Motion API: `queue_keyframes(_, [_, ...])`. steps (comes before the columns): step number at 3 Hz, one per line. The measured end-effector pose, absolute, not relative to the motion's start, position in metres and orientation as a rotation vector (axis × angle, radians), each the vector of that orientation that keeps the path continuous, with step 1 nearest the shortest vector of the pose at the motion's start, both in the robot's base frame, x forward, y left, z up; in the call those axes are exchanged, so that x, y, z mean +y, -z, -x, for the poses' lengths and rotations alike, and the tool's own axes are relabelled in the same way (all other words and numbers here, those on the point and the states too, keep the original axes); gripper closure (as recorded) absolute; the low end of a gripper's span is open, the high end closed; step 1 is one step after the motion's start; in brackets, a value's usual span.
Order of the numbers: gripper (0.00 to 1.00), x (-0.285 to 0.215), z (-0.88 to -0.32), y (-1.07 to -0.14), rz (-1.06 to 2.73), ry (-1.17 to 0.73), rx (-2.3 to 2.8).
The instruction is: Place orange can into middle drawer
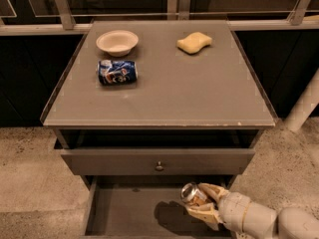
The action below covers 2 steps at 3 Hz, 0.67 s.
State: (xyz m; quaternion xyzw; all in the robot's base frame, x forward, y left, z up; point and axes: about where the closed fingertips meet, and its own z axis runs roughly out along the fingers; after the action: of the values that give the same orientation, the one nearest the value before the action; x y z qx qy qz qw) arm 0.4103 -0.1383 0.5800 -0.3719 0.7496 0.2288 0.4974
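The orange can (192,193), small and shiny with a round silver top, lies tilted between the fingers of my gripper (202,203). The gripper is shut on it and holds it low over the right part of the open middle drawer (124,210), a wide grey tray below the drawer front with the round knob (159,166). The can's shadow falls on the drawer floor just to its left. My white arm (264,220) comes in from the lower right.
On the grey cabinet top (199,93) lie a blue-and-white can (117,72) on its side, a white bowl (117,42) and a yellow sponge (194,42). A railing runs behind. A white post (304,108) stands at the right. Speckled floor surrounds the cabinet.
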Motion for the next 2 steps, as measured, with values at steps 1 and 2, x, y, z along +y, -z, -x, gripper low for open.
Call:
queue_keyframes(1, [1.00,-0.139,-0.420,-0.540,0.848,-0.573,1.835])
queue_keyframes(2, [1.00,-0.139,-0.432,-0.507,0.815,-0.582,1.875])
